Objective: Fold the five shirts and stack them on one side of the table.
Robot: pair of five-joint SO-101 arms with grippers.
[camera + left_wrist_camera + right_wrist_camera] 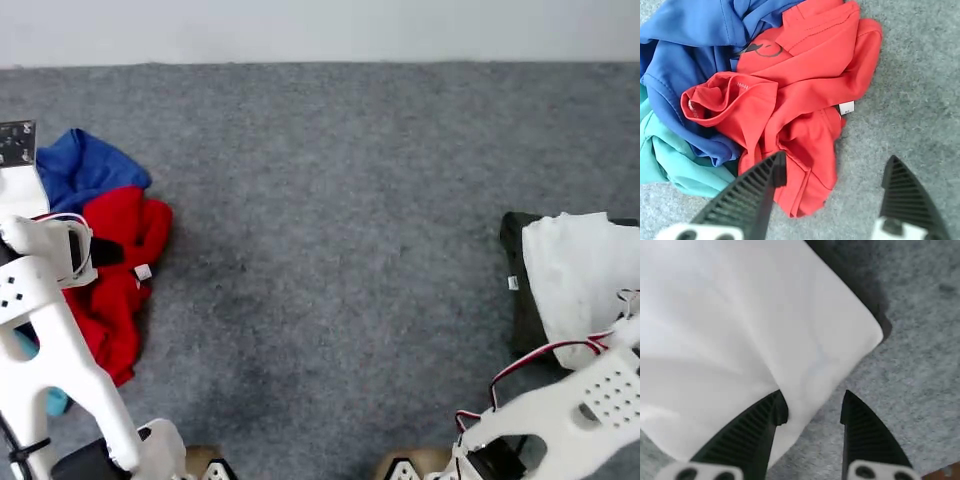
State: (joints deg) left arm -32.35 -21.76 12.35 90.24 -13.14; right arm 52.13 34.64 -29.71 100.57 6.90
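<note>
Left claw (pixel 836 157) (spread wide) above red shirt (pixel 805 100), stretched near-to-far.

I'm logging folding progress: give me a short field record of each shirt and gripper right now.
crumpled pile, left arm's side: red shirt on top, blue shirt, teal shirt
stack, right arm's side: white shirt lying on black shirt
left gripper: open, above the red shirt
right gripper: open, over the white shirt's edge
surface: grey table
</note>
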